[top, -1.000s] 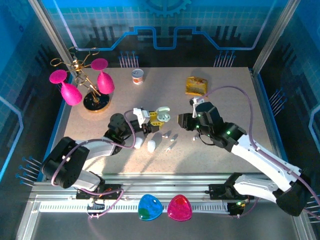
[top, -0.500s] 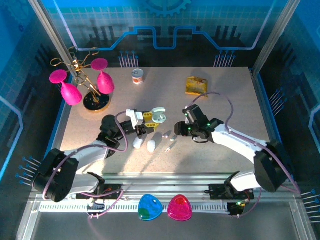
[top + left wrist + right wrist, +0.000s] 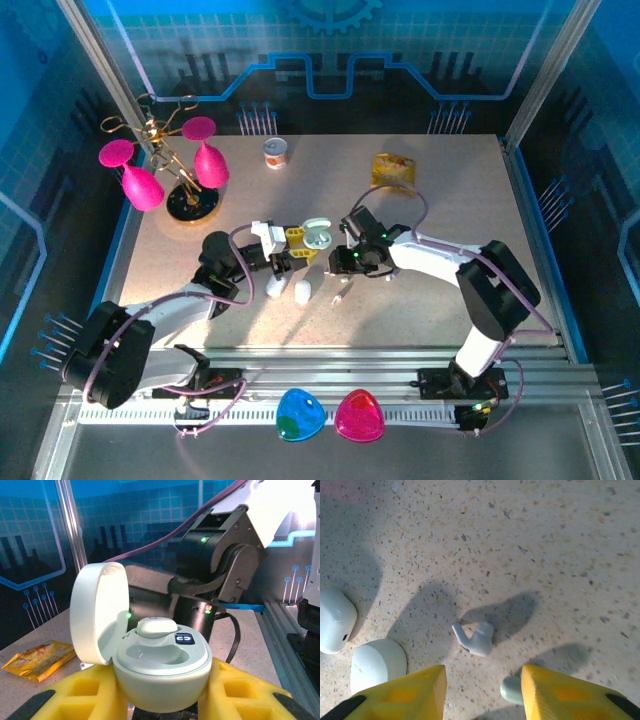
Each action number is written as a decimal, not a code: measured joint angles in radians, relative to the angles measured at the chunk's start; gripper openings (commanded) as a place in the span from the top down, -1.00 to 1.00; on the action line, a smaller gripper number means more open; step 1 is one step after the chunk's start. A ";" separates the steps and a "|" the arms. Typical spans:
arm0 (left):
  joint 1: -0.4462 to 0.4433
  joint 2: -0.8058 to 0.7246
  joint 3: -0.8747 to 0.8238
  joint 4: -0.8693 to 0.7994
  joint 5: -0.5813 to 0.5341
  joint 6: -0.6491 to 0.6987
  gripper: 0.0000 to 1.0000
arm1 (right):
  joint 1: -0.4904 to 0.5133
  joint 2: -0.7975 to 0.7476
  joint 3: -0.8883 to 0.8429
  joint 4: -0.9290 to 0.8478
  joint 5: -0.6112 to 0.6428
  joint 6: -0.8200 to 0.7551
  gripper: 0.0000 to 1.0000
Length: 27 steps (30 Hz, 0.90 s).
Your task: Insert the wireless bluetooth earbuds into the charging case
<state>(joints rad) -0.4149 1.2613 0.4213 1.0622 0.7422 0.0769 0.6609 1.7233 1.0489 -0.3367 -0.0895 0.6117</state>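
Observation:
My left gripper [image 3: 162, 692] is shut on a pale-green charging case [image 3: 165, 672], held upright between its yellow fingers [image 3: 75, 695] with the lid [image 3: 95, 610] swung open to the left. One earbud [image 3: 156, 626] sits in the far slot; the near slot is bare. From above, the case [image 3: 318, 235] is at mid-table, with my right gripper [image 3: 343, 264] just to its right. My right gripper [image 3: 482, 692] is open just above the table. A white earbud [image 3: 475, 637] lies just ahead of the gap between its fingers. A pale-green earbud [image 3: 511, 690] lies on the table, partly hidden by the right finger [image 3: 570, 695].
Two closed cases [image 3: 335, 620] [image 3: 377, 662] lie left of the right gripper, seen from above as cases [image 3: 275, 287] [image 3: 302, 292]. Pink glasses on a gold rack [image 3: 165, 175], a can [image 3: 276, 153] and a yellow packet [image 3: 392, 170] stand at the back.
The right gripper has swung left and down over the loose earbuds, close to the held case. The left gripper shifted slightly left with the case, then stayed still.

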 measured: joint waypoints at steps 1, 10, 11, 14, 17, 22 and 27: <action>0.000 -0.003 -0.002 0.000 0.000 0.000 0.62 | 0.000 0.016 0.010 -0.001 -0.005 -0.006 0.19; 0.000 -0.026 -0.007 -0.005 0.000 0.000 0.62 | 0.000 0.070 0.018 -0.005 -0.032 -0.027 0.19; 0.000 -0.026 -0.007 -0.007 0.000 0.000 0.62 | 0.000 0.070 0.013 -0.001 -0.033 -0.027 0.19; 0.000 -0.026 -0.007 -0.009 0.000 0.000 0.62 | 0.000 0.068 -0.011 0.012 -0.035 -0.027 0.19; 0.000 -0.026 -0.007 -0.010 0.001 0.000 0.62 | 0.001 0.049 -0.031 0.022 -0.035 -0.026 0.19; 0.000 -0.026 -0.007 -0.010 0.008 0.000 0.62 | 0.011 0.013 -0.051 0.004 -0.025 -0.026 0.19; 0.000 -0.024 -0.007 -0.009 0.013 0.000 0.62 | 0.044 0.006 -0.037 -0.046 0.032 -0.061 0.19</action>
<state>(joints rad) -0.4149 1.2373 0.4141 1.0534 0.7547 0.0769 0.7048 1.7298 1.0122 -0.3824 -0.0578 0.5510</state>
